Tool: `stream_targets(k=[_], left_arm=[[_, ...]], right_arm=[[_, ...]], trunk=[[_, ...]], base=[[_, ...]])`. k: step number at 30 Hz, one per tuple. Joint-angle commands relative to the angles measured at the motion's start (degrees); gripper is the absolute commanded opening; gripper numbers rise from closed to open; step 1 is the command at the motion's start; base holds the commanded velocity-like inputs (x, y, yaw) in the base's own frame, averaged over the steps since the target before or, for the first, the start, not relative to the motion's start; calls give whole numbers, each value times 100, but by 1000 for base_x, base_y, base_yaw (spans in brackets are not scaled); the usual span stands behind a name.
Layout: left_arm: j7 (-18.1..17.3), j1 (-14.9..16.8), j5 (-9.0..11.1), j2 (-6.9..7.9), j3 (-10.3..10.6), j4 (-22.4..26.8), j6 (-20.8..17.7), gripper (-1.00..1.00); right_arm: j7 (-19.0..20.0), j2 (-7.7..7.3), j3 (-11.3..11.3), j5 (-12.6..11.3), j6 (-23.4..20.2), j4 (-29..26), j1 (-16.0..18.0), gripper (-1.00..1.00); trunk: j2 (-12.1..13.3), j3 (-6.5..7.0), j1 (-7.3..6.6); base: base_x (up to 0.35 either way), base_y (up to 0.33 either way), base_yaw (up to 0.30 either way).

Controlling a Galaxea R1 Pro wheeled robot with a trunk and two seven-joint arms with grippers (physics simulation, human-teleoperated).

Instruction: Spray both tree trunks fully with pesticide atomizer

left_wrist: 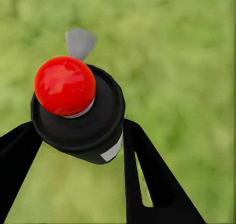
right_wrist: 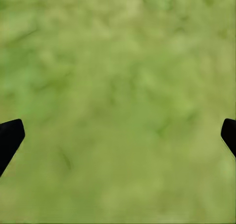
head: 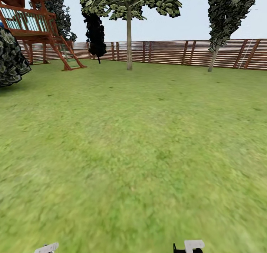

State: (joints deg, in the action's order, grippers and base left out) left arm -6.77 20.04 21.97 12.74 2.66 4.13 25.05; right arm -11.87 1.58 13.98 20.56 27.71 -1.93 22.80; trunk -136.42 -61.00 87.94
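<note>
Left gripper (left_wrist: 78, 135) clamps the pesticide atomizer (left_wrist: 78, 111), red tip up, no readable label; right gripper (right_wrist: 118, 135) spread wide over lawn (head: 133, 153), tree (head: 129, 41) far ahead.

A fenced garden: lawn (head: 133, 153), slat fence (head: 178, 52), trees (head: 129, 41), wooden playset (head: 37, 30).

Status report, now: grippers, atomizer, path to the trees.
Left gripper shut on pesticide atomizer. Right gripper open over grass. Tree trunk far ahead by the fence, open lawn between.
</note>
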Motion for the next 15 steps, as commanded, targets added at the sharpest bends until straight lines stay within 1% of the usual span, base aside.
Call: stream_targets(k=[1,15], left_arm=[[0,0,1,0,-2,0,0,-100],[0,0,1,0,-2,0,0,-100]], right_arm=[[0,0,0,0,-1,0,-2,100],[0,0,0,1,-2,7,-1,100]], trunk=[[0,0,0],[0,0,0]], base=[[341,0,0],[341,0,0]])
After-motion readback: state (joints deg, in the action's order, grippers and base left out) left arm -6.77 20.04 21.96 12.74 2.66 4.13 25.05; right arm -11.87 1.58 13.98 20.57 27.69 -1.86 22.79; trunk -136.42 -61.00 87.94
